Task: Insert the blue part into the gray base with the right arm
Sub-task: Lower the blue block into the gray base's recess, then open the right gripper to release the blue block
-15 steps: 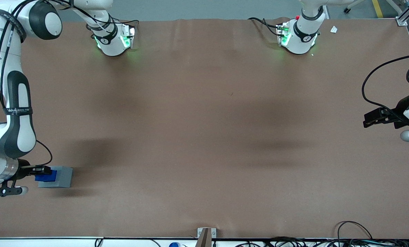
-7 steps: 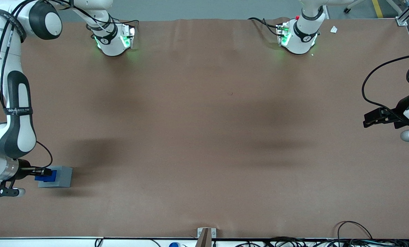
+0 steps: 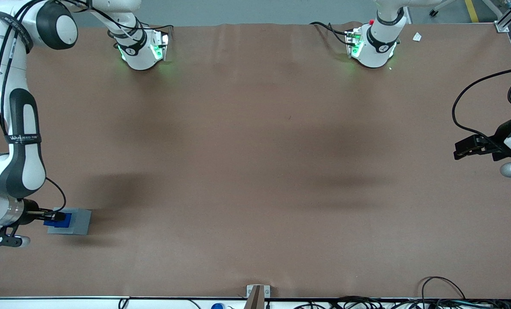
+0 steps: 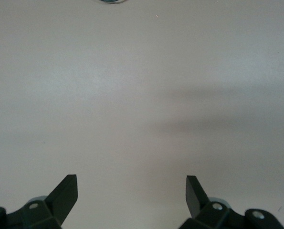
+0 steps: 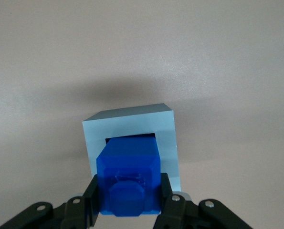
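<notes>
We see the right arm's gripper (image 5: pixel 128 202) clamped on the blue part (image 5: pixel 129 176). Directly below it sits the gray base (image 5: pixel 132 126), whose recess the part's lower end meets.

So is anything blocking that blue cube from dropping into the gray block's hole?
Nothing visible. The claw holds the blue cube directly over the gray block, its lower end already at the open square hole.

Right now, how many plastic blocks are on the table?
2. The blue part is clamped in the gripper, its lower end over the recess of the gray base, which sits at the working arm's end of the table.
</notes>
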Motion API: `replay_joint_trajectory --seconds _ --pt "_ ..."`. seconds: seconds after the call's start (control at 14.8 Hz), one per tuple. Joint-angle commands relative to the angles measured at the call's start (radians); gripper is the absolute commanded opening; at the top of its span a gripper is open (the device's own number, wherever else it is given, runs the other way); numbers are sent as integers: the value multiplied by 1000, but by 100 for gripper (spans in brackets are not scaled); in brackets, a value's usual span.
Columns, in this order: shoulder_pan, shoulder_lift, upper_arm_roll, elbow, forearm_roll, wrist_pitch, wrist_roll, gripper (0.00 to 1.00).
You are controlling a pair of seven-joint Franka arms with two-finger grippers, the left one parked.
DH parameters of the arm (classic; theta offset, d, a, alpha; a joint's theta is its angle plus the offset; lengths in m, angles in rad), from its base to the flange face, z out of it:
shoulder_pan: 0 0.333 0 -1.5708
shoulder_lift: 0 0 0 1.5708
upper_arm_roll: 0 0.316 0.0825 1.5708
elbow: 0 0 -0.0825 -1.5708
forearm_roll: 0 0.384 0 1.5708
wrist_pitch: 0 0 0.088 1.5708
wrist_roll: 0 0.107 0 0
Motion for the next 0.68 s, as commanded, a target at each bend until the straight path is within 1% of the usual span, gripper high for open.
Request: replay_joint_trajectory --seconds 0.0,0.07,0.14,0.2,0.27,0.47,0.61 --pt "-3 9 4 -15 -9 9 29 8" --pt "0 9 4 -15 -13 10 34 28" --pt "2 9 4 -14 -14 25 40 82" --pt "-1 9 4 -15 -11 70 34 100" --pt "-7 9 4 -15 -6 94 32 100" --pt "0 0 4 -14 -14 93 29 100" --pt "8 -31 9 -9 -8 88 29 100"
